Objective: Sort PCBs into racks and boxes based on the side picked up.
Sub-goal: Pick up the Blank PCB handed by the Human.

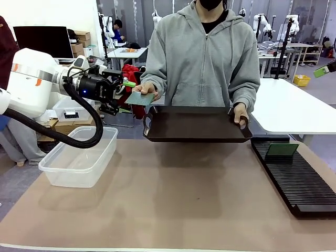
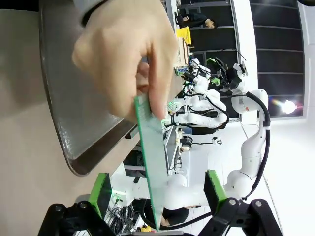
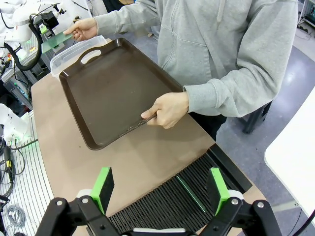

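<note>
Green PCB [image 2: 150,162] stands edge-on between left gripper [image 2: 157,191] pads [image 2: 103,192], seemingly touching neither.

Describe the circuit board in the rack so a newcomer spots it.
Find the black ribbed rack at the table's right. A green board stands slotted at its far end; the other green board is in the person's hand.
</note>
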Controlling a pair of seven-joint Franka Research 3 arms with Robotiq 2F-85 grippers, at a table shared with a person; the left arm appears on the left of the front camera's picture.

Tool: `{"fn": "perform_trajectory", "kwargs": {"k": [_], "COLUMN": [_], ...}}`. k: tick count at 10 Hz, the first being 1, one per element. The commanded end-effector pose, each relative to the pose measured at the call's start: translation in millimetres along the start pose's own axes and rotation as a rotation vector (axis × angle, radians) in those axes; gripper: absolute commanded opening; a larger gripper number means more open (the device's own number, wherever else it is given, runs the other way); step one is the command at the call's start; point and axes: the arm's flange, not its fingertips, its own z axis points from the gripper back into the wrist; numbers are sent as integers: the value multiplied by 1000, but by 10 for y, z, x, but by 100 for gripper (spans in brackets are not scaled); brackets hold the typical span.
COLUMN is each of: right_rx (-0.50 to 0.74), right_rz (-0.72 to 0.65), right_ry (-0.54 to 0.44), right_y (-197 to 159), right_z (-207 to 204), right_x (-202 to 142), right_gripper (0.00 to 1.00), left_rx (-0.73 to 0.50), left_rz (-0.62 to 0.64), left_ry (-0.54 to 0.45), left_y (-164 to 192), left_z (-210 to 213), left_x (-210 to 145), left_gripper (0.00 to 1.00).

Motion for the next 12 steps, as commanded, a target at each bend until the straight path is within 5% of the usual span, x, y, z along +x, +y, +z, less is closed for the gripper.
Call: {"fn": "perform_trajectory", "kwargs": {"k": [1, 4, 5, 6, 7, 8, 9, 10, 11, 12], "right_rx": [10, 10, 10, 10, 10, 10, 10, 10, 10, 10], "right_rz": [-3, -3, -3, -3, -3, -3, -3, -3, -3, -3], "right_ry": [-11, -11, -11, -11, -11, -11, -11, -11, -11, -11], "right_y": [13, 13, 13, 13, 13, 13, 13, 13, 13, 13], "right_z": [-14, -14, -14, -14, -14, -14, -14, -14, -14, -14], "right_x": [12, 12, 12, 12, 12, 12, 12, 12, 12, 12], "right_gripper": [100, 100, 100, 100, 100, 100, 100, 100, 100, 100], "left_rx": [-35, -66, -72, -87, -87, -83, -83, -79, -78, -79], "left_rz": [-46, -56, -68, -72, -72, -72, -71, -76, -80, -84], "left_ry": [-36, -38, -19, -9, -4, 0, 1, 5, 12, 16], "left_y": [28, 45, 64, 79, 82, 103, 104, 104, 105, 110], "left_z": [-68, -22, 5, 8, 30, 59, 78, 78, 91, 99], "left_x": [123, 231, 253, 253, 255, 260, 249, 228, 217, 205], "left_gripper": [100, 100, 40, 40, 0, 35, 0, 12, 0, 0]}}
